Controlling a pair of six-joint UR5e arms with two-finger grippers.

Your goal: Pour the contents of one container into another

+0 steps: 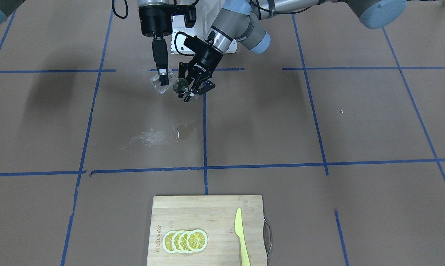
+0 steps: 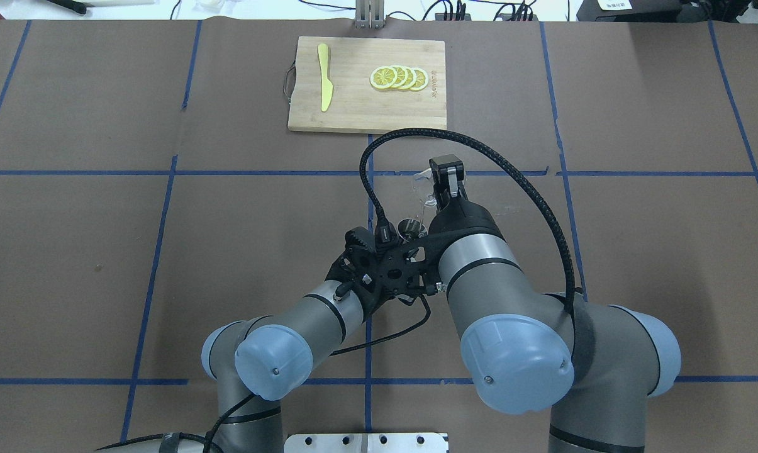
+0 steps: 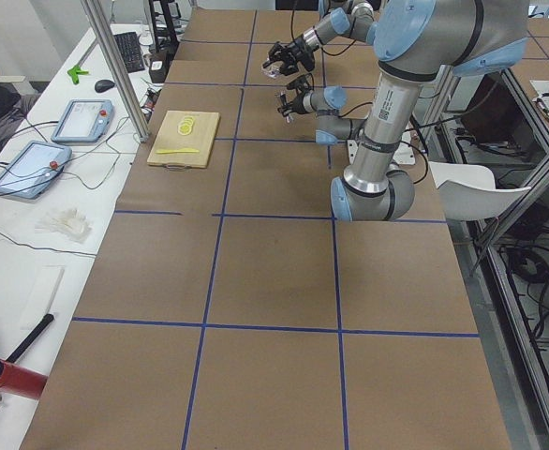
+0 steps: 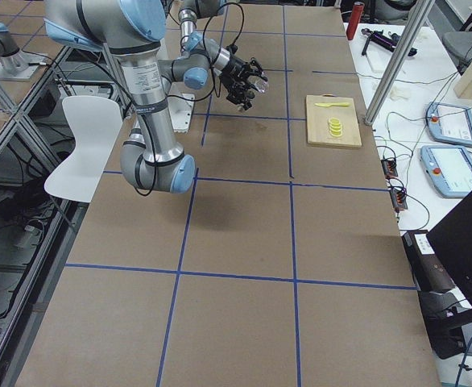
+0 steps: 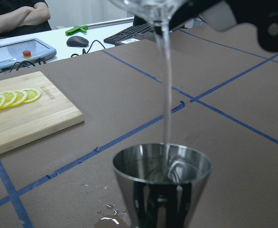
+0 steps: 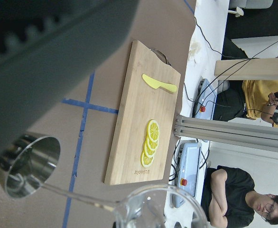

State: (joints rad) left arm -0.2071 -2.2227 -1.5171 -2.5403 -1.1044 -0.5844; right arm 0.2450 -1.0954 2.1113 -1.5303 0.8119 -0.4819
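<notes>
Right now, mid-pour; robot's left to right.

At robot's left: left gripper [image 1: 188,88], clamped on the metal jigger [image 5: 162,190], fingers on either side of it. Jigger upright, held clear of the table [image 1: 318,122], top cone open upward, shiny inside, some clear liquid pooled in it.

Between the two: thin stream [image 5: 167,95] of clear liquid, falling into that top cone a little off centre.

Next over: glass cup [image 6: 160,209], just beside and above the jigger, tipped toward it, lip over the jigger's rim, not touching. Cannot tell how much is left in the cup.

At robot's right: right gripper [image 1: 164,77], about half open, gripping the glass cup, fingers pointing down, one finger across the cup's wall in the front-facing view.

Both grippers close together on the robot's side of the table, near the centre blue tape line [image 1: 204,122].

Below them on the brown surface: wet patch [image 1: 159,136] with scattered droplets, also showing under the jigger in the left wrist view.

Far edge, operators' side: cutting board [image 2: 353,107], lying flat, metal handle on its left end in the overhead view. On it, left to right in that view: yellow knife [image 2: 324,85], laid across the board's short way; then four lemon slices [image 2: 399,77], overlapped in a row. Knife and slices well apart.
</notes>
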